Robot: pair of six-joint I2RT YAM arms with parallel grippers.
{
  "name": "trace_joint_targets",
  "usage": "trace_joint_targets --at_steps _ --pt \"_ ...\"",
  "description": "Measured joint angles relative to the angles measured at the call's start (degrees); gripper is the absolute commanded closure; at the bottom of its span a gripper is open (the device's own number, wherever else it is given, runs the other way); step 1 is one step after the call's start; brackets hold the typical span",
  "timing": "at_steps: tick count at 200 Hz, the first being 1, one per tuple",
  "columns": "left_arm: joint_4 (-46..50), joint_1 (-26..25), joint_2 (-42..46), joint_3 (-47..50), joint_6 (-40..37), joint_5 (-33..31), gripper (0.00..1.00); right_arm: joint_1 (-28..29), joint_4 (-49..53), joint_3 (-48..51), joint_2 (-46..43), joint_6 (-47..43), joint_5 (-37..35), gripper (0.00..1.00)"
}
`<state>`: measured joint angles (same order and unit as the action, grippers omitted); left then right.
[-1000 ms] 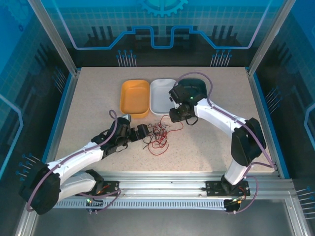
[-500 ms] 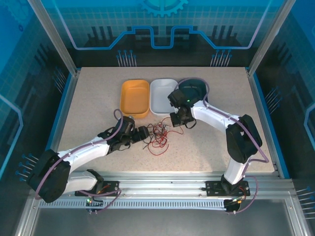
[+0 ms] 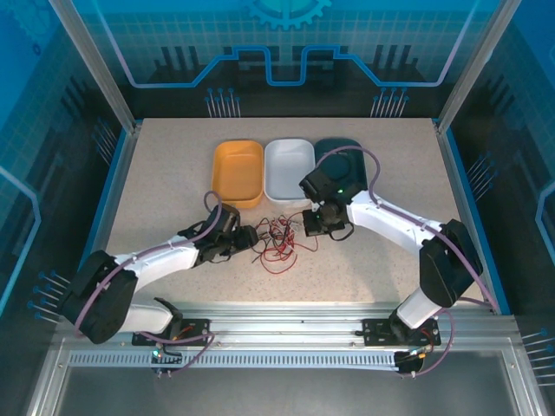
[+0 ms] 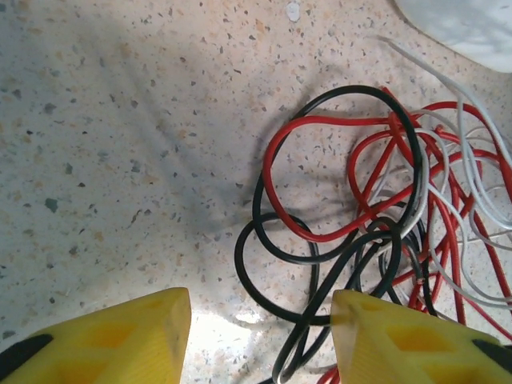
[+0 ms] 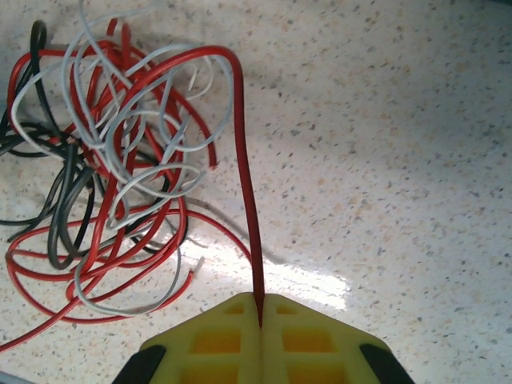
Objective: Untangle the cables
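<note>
The cables [image 3: 277,239] lie in a red, black and whitish tangle on the speckled table, between the two arms. My left gripper [image 3: 254,236] is at the tangle's left edge. In the left wrist view its yellow fingers [image 4: 120,340] stand apart over the table, the left gripper [image 4: 260,320] straddles black cable loops [image 4: 320,276], and the right finger touches one strand. My right gripper [image 3: 310,227] sits at the tangle's right edge. In the right wrist view the right gripper [image 5: 260,308] is shut on a red cable [image 5: 242,160] that rises in a slack arch from the heap [image 5: 112,160].
Three trays stand in a row behind the tangle: orange [image 3: 238,172], white [image 3: 289,165] and dark teal [image 3: 347,154]. The white tray's rim [image 4: 472,32] shows at the top right of the left wrist view. Bare table [image 3: 173,182] lies to the left and front.
The right gripper closed on the red cable and drew back toward the front. The left gripper's jaws narrowed around the black loops as it edged toward the tangle.
</note>
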<state>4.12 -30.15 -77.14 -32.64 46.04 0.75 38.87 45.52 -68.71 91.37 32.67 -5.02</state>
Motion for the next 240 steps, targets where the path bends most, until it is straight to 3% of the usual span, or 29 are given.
trace_joint_targets --at_steps 36,81,128,180,240 --pt "-0.9 0.1 -2.9 -0.6 0.2 2.0 0.72 1.0 0.6 0.0 0.0 1.3 -0.3 0.9" --pt "-1.9 0.1 -4.2 -2.2 -0.7 3.6 1.0 1.0 2.6 -1.1 0.0 1.4 -2.4 0.81" --pt "2.1 0.1 1.0 -2.6 -2.5 1.9 1.0 1.0 2.6 -1.6 -0.2 2.0 -4.0 0.68" --pt "6.6 0.1 5.7 -3.4 -2.5 0.5 0.64 1.0 2.3 -1.6 -2.0 2.2 -4.0 0.59" --pt "7.5 0.1 3.5 -3.4 0.2 2.3 0.6 1.3 1.1 -1.5 -4.2 2.3 -5.0 0.5"
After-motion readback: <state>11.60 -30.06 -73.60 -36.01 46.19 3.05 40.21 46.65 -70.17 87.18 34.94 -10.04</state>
